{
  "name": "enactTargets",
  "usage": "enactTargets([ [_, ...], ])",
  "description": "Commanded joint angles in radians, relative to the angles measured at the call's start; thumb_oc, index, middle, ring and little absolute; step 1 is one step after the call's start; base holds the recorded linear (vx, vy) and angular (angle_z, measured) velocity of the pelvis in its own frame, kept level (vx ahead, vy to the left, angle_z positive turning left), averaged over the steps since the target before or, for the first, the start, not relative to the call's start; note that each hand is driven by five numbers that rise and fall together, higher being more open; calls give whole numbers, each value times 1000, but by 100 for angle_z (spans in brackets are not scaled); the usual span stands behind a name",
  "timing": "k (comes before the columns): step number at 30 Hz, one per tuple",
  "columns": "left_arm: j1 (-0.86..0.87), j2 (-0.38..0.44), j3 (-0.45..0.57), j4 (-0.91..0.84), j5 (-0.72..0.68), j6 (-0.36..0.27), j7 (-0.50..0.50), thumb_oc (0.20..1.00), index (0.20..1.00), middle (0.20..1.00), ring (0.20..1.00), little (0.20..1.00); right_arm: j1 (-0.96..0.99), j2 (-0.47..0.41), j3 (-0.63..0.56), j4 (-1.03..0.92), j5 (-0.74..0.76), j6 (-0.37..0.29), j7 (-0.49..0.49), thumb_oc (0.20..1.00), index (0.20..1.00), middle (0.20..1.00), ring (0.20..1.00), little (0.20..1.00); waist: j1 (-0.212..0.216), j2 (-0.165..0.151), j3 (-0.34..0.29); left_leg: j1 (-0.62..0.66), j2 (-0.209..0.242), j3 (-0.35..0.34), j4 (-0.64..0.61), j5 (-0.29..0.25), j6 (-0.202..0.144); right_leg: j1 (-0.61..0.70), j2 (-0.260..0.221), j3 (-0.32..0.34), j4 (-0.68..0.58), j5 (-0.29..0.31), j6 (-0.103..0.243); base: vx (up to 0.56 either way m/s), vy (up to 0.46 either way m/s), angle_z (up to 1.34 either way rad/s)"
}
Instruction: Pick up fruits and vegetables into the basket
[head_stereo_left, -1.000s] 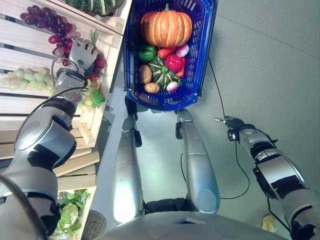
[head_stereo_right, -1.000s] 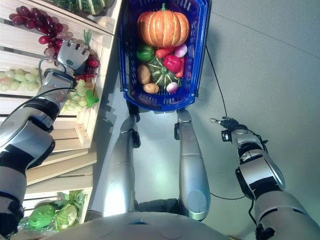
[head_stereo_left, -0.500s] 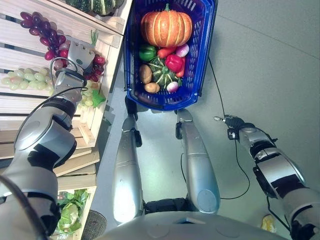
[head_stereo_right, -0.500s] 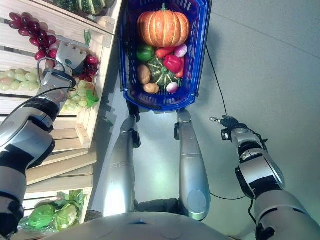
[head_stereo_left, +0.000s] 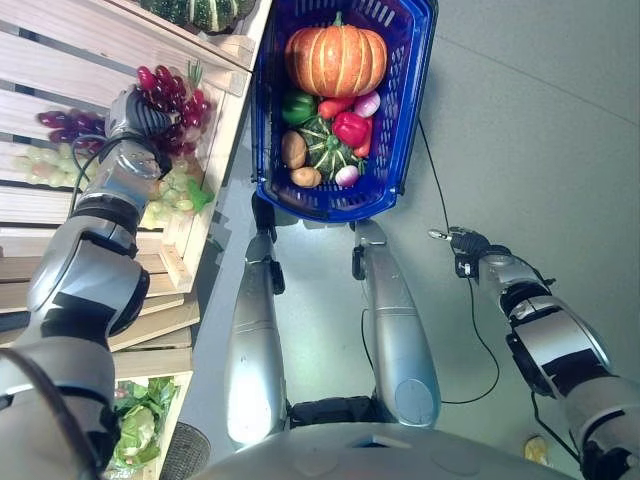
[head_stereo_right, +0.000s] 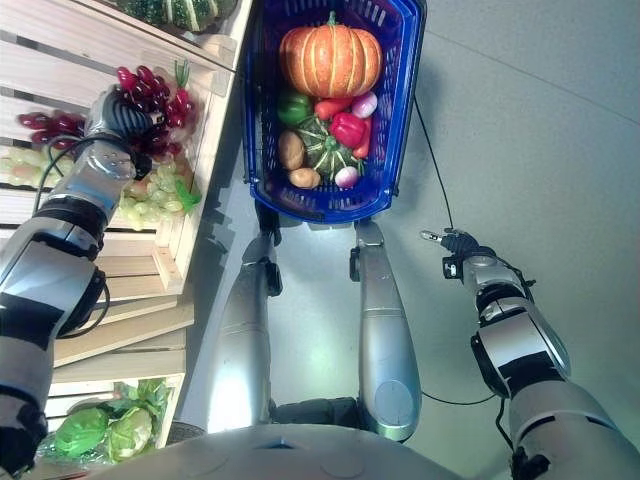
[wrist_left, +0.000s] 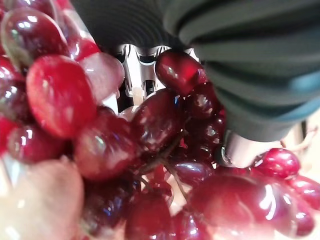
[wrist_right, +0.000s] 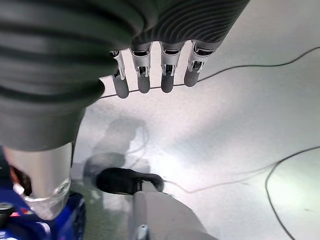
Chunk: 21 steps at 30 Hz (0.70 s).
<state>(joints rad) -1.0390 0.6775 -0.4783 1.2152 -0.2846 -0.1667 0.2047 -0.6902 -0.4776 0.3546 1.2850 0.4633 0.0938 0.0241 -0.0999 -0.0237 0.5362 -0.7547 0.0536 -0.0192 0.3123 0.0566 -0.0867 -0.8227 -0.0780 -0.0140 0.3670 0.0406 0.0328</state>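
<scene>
One bunch of red grapes (head_stereo_left: 172, 98), gripped in the left robot hand (head_stereo_left: 135, 113) over the wooden crate shelf (head_stereo_left: 60, 55) at far left, well apart from the blue basket (head_stereo_left: 270, 120). Risks: berries may tear off the thin stem, or the bunch may slip or snag the crate edge in transit. Appearance: glossy, dark red, loosely clustered berries. Green grapes (head_stereo_left: 165, 195) lie just beside. Right robot hand (head_stereo_left: 466, 243): relaxed and empty over the floor at right.
</scene>
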Motion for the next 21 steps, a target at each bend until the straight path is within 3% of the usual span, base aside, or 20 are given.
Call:
enactTargets([
  [1,68,11,128,-51,-256,-80,-66,200,200,200,200,200,110,-35,-34,-21,64,-40,-14,1000,1000,1000,1000,1000,38,3,-16,-4,-62,20,-24,-18,33,58,60,-70,-3,-72,2,0,-63,3],
  [4,111,-1,204,-111,-402,-123,-106,200,200,200,200,200,118,-31,-59,-51,93,-88,-13,1000,1000,1000,1000,1000,46,2,-16,9,-63,16,-29,-23,33,71,61,-74,-2,-78,1,-3,-57,4],
  [11,177,-21,291,-257,-599,-218,-151,200,200,200,200,200,117,-29,-76,-179,183,-193,-18,1000,1000,1000,1000,1000,57,1,-16,28,-65,7,-39,-24,32,88,61,-83,-5,-82,-3,-13,-38,5],
  [15,225,-35,319,-365,-614,-284,-151,200,200,200,200,200,151,-19,-78,-370,201,-288,-52,1000,1000,1000,1000,1000,57,-2,-16,32,-67,6,-41,-26,32,93,59,-88,-8,-82,-4,-6,-5,1],
  [21,270,-68,348,-520,-585,-379,-160,200,200,200,200,200,206,3,-57,-671,109,-423,-186,1000,1000,1000,1000,1000,50,-1,-16,37,-69,7,-50,-27,32,98,55,-93,-11,-89,-4,-6,-2,0],
])
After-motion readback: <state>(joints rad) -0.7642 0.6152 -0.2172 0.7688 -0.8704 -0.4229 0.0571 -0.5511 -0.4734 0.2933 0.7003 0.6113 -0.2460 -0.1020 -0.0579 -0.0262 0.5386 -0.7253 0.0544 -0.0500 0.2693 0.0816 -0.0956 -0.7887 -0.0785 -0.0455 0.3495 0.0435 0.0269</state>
